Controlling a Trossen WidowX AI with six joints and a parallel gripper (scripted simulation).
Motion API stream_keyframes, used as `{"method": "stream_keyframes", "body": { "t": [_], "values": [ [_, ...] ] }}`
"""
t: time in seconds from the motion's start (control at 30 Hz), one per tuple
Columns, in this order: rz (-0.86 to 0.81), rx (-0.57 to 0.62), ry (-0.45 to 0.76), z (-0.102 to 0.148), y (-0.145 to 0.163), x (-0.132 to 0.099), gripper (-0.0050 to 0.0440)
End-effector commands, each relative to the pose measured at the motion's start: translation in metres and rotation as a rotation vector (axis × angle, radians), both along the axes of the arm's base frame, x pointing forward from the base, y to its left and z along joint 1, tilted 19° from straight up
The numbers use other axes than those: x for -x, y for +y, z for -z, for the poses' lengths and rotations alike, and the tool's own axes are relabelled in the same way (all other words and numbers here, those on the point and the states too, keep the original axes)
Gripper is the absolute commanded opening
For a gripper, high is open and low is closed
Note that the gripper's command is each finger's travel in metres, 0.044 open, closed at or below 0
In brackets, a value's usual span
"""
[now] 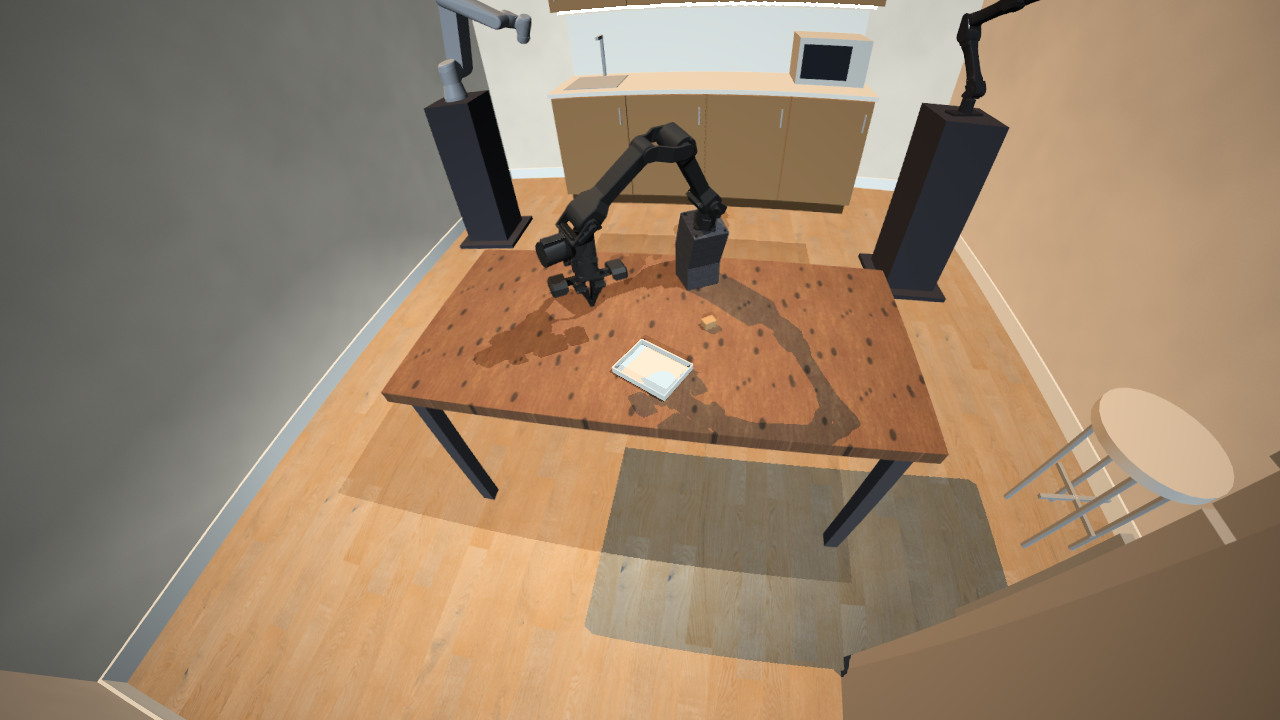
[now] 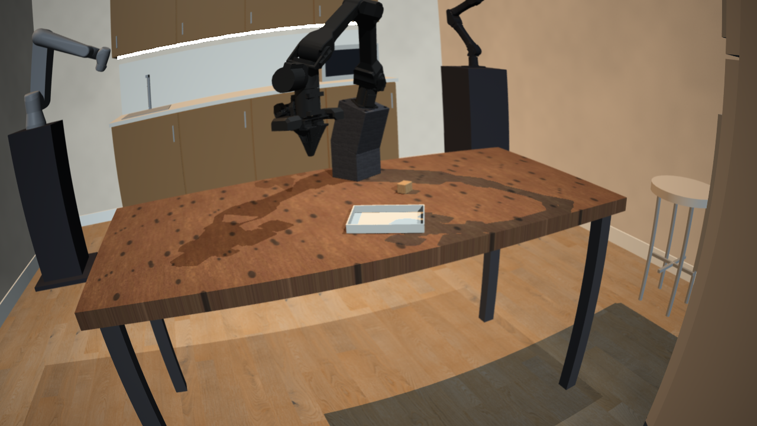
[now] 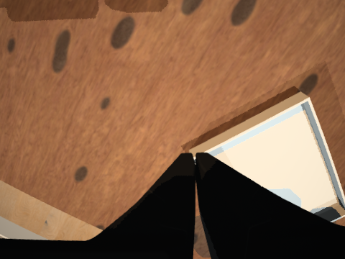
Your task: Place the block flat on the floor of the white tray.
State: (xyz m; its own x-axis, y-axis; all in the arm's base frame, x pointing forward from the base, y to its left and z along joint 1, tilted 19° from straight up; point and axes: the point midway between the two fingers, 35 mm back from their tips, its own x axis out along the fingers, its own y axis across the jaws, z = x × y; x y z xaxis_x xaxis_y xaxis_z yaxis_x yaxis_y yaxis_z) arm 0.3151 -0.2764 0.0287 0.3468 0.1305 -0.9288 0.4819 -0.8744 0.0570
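Observation:
A small tan block [image 1: 710, 322] lies on the wooden table, a little beyond the white tray [image 1: 652, 368], and it also shows in the exterior view [image 2: 404, 186]. The white tray [image 2: 385, 218] is shallow with a pale floor and nothing on it; part of it shows in the wrist view [image 3: 283, 158]. My gripper [image 1: 590, 298] hangs high above the table's far left part, well away from the block and the tray. Its fingers are shut together with nothing between them. The block is not in the wrist view.
The arm's dark base column [image 1: 699, 250] stands on the table's far edge, close behind the block. Two black pedestals with other arms [image 1: 474, 170] [image 1: 935, 197] stand beyond the table. A stool [image 1: 1154, 447] stands at the right.

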Motion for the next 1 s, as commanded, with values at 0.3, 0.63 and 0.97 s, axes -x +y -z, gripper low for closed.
{"method": "stream_keyframes", "body": {
  "t": [0.3, 0.63, 0.97],
  "values": [
    [-0.440, 0.173, -0.036, 0.028, 0.107, -0.024, 0.0000],
    [-0.789, 0.281, -0.064, 0.056, 0.189, -0.010, 0.0000],
    [-1.246, 0.426, -0.125, 0.086, 0.278, 0.045, 0.0000]
  ]
}}
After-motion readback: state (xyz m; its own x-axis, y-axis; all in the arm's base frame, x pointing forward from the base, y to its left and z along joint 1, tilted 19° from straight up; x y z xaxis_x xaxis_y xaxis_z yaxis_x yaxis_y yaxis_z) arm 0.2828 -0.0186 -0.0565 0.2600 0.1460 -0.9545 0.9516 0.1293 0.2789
